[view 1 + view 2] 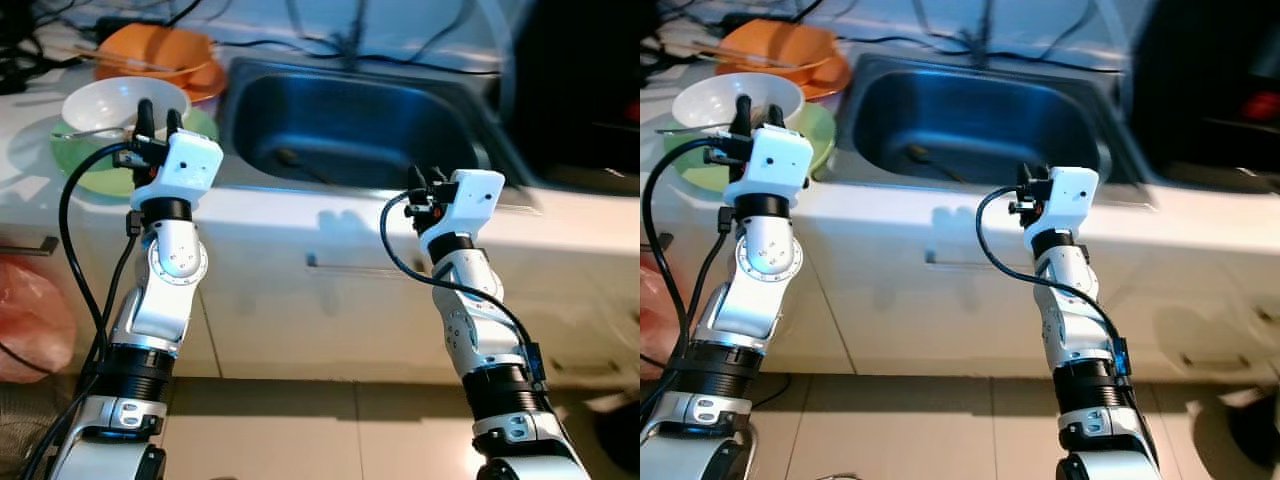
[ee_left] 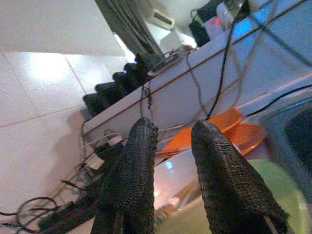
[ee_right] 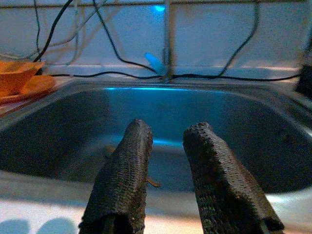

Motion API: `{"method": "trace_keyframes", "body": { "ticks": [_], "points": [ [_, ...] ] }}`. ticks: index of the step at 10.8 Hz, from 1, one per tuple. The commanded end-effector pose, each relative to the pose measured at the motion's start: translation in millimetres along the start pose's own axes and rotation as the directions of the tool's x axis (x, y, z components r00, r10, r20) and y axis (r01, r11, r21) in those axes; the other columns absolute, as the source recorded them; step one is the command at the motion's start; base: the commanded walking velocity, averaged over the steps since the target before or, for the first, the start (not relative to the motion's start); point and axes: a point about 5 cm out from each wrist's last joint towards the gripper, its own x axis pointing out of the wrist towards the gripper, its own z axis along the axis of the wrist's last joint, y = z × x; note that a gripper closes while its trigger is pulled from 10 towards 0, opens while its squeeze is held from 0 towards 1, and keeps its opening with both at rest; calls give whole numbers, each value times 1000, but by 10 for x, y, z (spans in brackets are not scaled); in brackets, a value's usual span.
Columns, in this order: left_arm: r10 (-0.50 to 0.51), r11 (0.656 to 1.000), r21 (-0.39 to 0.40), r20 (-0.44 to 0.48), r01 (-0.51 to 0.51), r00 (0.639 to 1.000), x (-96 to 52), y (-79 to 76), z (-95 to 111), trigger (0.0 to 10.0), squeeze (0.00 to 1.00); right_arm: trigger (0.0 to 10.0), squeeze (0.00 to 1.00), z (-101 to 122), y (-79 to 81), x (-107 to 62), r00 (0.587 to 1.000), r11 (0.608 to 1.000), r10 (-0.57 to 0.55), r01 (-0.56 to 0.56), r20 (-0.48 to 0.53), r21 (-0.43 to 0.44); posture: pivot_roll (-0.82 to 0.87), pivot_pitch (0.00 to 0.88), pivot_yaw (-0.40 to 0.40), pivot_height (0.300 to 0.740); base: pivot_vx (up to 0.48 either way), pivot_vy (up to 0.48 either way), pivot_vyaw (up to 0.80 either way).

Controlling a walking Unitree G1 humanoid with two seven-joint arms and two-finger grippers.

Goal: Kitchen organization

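A white bowl point(image 1: 112, 103) sits on a green plate point(image 1: 95, 165) on the white counter left of the sink point(image 1: 360, 120). Behind them stands an orange bowl point(image 1: 158, 50) on an orange plate, with chopsticks across it. My left gripper point(image 1: 158, 116) is raised at the white bowl's near right rim, open and holding nothing; in the left wrist view its fingers point(image 2: 136, 161) frame the orange bowl point(image 2: 209, 129). My right gripper point(image 1: 421, 180) is open at the sink's front edge, pointing into the basin point(image 3: 195, 112). A thin utensil point(image 1: 300, 165) lies in the sink.
Cables run along the wall behind the sink. A dark appliance point(image 1: 585, 90) stands on the counter at the right. A red plastic bag point(image 1: 30, 320) hangs at the lower left by the cabinet fronts. A drawer handle point(image 1: 350, 266) lies below the counter edge.
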Motion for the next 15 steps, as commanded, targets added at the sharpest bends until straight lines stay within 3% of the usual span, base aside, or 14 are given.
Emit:
{"method": "trace_keyframes", "body": {
  "ticks": [1,6,15],
  "points": [
    [20,1000,2,42,-20,999,-5,10,74,10000,0,10000,0,32,-34,18,1000,1000,-6,6,16,4,116,57,-97,740,0,0,0],
    [-2,1000,-19,63,3,998,-3,-14,123,10000,0,10000,0,24,-30,20,1000,1000,-10,10,16,9,116,55,-94,740,0,0,0],
    [-32,999,-18,58,33,998,-1,-39,91,10000,0,10000,0,7,-9,29,1000,1000,-8,8,14,17,117,46,-90,740,445,0,0]
  ]
}}
